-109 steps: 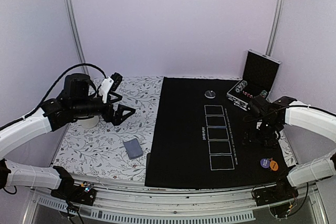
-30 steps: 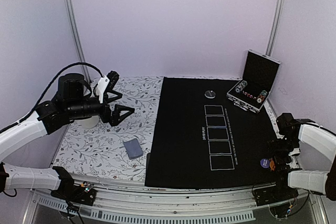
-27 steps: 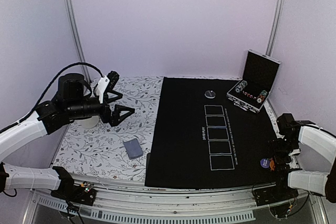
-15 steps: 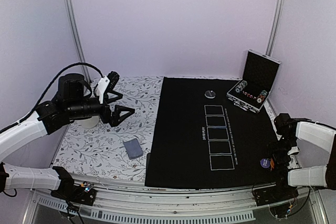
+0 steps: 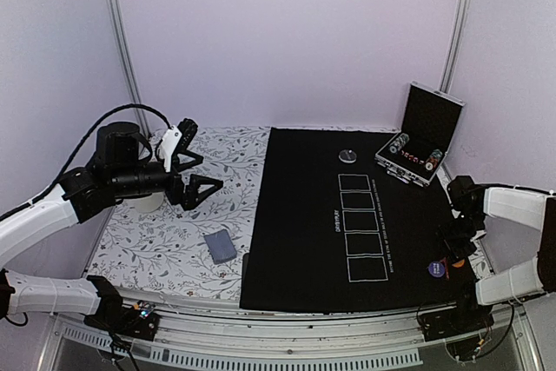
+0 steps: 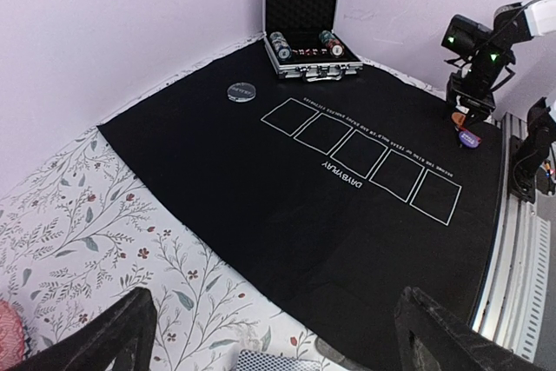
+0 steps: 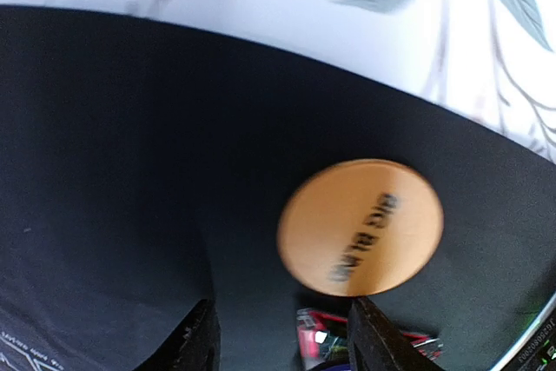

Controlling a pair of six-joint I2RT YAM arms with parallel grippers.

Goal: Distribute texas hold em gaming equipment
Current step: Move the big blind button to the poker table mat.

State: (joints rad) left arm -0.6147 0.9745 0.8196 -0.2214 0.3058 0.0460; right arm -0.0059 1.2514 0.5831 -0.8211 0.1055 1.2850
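From above, one deck of grey-blue-backed playing cards (image 5: pixel 221 246) lay on the floral-covered desk (image 5: pixel 139 249) towards its near edge, just left of the black felt mat (image 5: pixel 295 241). The deck's long axis ran near-to-far, with the far end leaning left. One silver round button disc (image 5: pixel 347 155) sat near the mat's far edge, and one purple round button disc (image 5: pixel 436 269) lay by the desk's right edge. The right end effector (image 5: pixel 453 248) hung just beside the purple disc. The striped round poker chips (image 5: pixel 399 146) stayed inside the open silver-edged case (image 5: pixel 432 115) at the far right corner. The left end effector (image 5: pixel 201 171) was held above the desk's left half, spread wide and empty.

In the left wrist view, the chips formed two striped rolls with a red row between them. The mat carried five white outlined boxes in a line.

In the blurred right wrist view, one orange round button disc (image 7: pixel 360 225) lay face-up near the mat's edge, its black lettering running diagonally. The right fingers (image 7: pixel 198 343) stood apart, with the disc beyond their tips.
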